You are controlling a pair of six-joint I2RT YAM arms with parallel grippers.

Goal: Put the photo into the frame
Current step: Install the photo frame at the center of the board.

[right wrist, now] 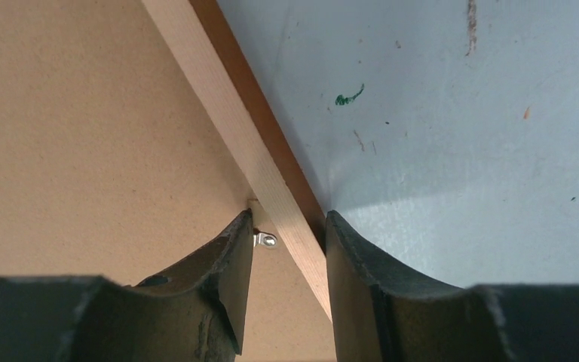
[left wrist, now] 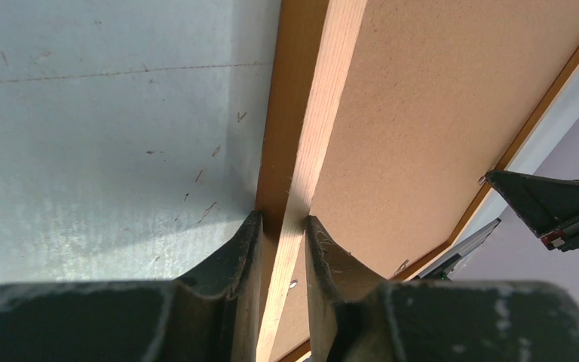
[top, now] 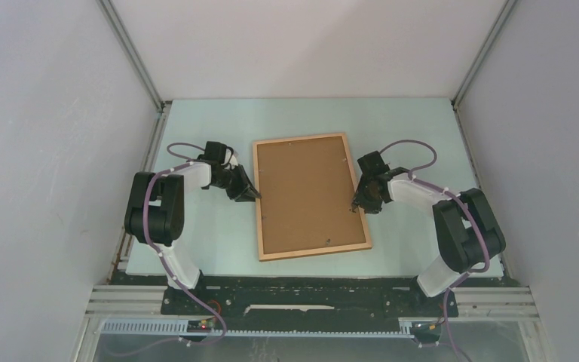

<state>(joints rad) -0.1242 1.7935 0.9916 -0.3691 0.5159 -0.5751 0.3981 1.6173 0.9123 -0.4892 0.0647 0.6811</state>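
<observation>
Frame (top: 310, 196) lying back-up on table (top: 196, 121): secure both long rails.
Left gripper (left wrist: 283, 220) pinches the left rail; right gripper (right wrist: 288, 219) straddles the right rail, contact uncertain. Close squarely, clear of the retaining tab (right wrist: 266, 240), then lift level.

frame (left wrist: 323, 113) rail: light wood, smooth, grain showing, satin; its side darker brown. back panel (left wrist: 437, 113): brown fibreboard, matt, finely grainy. clip (right wrist: 269, 240): shiny metal. table (left wrist: 105, 151): pale green, matt, scratched, with stains. fingers (left wrist: 226, 264): black plastic, matt, dusty and scuffed. cable (top: 415, 147): purple, smooth sheath.
</observation>
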